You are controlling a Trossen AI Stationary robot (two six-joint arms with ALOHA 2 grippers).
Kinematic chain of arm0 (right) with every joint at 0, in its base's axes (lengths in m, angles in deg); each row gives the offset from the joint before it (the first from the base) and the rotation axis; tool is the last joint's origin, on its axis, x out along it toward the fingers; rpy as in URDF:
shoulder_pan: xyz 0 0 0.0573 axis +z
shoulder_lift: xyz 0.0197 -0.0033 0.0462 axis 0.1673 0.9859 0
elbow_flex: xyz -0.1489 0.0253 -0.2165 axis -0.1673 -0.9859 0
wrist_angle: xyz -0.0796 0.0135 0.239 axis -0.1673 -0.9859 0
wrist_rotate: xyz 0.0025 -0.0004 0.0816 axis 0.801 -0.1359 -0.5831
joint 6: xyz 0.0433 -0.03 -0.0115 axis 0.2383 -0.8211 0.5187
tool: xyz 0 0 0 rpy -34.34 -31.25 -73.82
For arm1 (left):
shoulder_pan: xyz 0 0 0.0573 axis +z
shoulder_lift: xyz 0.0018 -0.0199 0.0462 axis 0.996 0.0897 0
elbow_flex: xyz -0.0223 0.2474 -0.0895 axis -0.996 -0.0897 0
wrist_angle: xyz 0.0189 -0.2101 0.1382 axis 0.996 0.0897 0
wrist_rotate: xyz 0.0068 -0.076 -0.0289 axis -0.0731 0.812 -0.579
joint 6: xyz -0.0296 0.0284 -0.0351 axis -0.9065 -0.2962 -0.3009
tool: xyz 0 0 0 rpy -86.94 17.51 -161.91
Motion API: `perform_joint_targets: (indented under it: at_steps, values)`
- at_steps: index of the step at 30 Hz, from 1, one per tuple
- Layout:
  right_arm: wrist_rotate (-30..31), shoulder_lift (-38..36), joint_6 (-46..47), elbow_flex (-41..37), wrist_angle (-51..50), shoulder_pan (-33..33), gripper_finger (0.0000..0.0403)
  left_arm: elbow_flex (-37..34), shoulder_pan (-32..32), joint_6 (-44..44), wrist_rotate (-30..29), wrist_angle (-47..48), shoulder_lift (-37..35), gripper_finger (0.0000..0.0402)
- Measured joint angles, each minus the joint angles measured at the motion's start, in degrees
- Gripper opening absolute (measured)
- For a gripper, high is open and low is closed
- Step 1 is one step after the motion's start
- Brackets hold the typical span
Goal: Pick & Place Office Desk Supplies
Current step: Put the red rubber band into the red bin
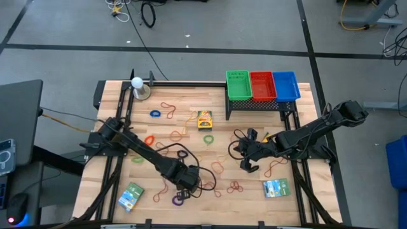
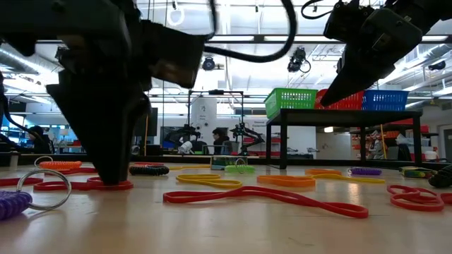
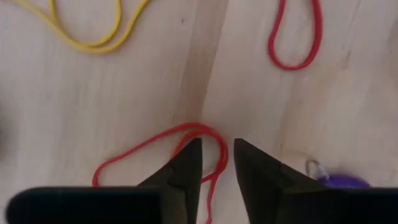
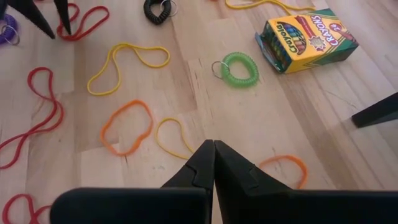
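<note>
From above, the left gripper (image 1: 186, 180) is seen low over the table's near middle, among scattered rubber bands; the right gripper (image 1: 245, 154) is raised right of centre. At table height, the left fingers (image 2: 113, 152) are planted on a red band (image 2: 88, 185). The left wrist view shows them parted, tips astride the red band (image 3: 186, 140) (nothing clasped). The right wrist view shows fingers (image 4: 202, 163) pressed together, empty, above an orange band (image 4: 126, 126) and a crayon box (image 4: 308, 38).

Coloured rubber bands (image 1: 170, 112) lie flat around a yellow crayon box (image 1: 204, 119) (two green packets (image 1: 131, 196) farther off).
</note>
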Motion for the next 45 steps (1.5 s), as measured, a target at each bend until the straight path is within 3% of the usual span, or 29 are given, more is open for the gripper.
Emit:
perform_joint_targets:
  at_steps: [7, 20, 29, 36, 45]
  values:
    - [0.0, 0.0, -0.2, 0.0, 0.0, 0.0, 0.0011, 0.1, 0.0, -0.7, 0.4, 0.6, 0.8, 0.0009]
    - [0.1, 0.0, 1.4, 0.0, -0.4, 0.2, 0.0011, -0.1, -0.2, -4.1, -15.7, 1.7, -11.3, 0.0003]
    - [-0.4, 0.0, 3.2, 0.0, 3.0, 1.1, 0.0016, -17.8, 0.3, -9.7, -20.3, -21.0, -23.2, 0.0002]
    - [-0.6, 0.1, -0.2, 0.0, 12.9, 2.8, 0.0084, -25.9, 3.5, -4.3, -19.0, -34.0, -27.9, 0.0002]
    - [0.2, 8.6, -12.6, 7.0, 18.6, 1.2, 0.0181, -27.2, 9.6, 10.6, -5.5, -43.2, -28.0, 0.0001]
